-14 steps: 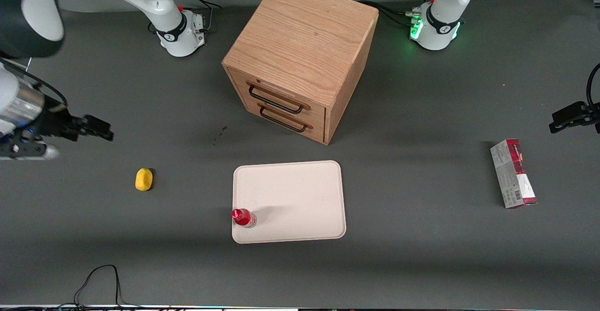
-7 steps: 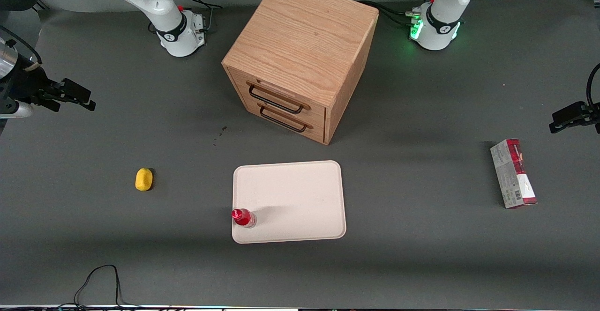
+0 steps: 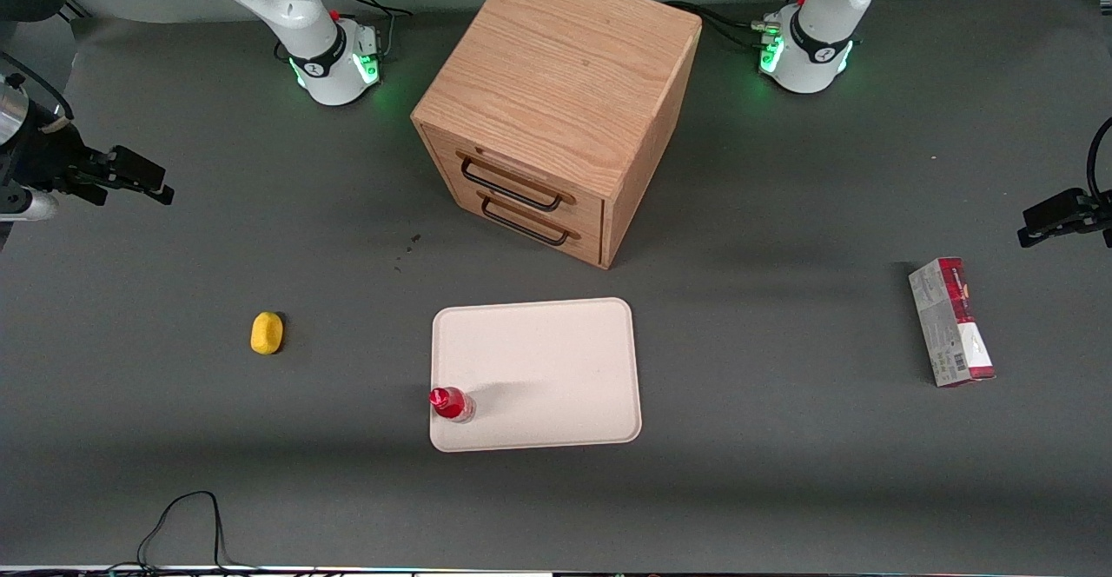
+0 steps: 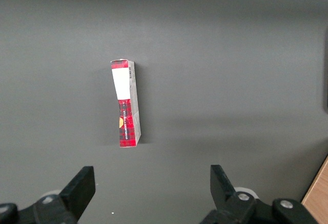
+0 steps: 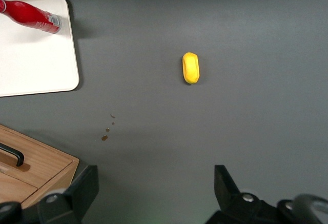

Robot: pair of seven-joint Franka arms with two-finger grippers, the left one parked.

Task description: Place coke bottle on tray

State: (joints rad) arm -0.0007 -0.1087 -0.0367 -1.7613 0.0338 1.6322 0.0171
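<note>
Coke bottle [image 3: 451,404] upright on tray [image 3: 556,360] corner, well apart from the empty, spread jaws of the gripper [image 3: 143,179]

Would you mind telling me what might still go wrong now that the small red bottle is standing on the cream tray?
1. The slim red coke bottle stands upright at the very corner of the cream rectangular tray, so a nudge might tip it off.
2. The right gripper, open, is far off toward the working arm's end; any return sweep could hit the small yellow object.

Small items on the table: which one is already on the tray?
The coke bottle, standing upright at the tray's corner. The yellow object and carton box lie on bare table. The end effector, open, hangs far from it.
</note>
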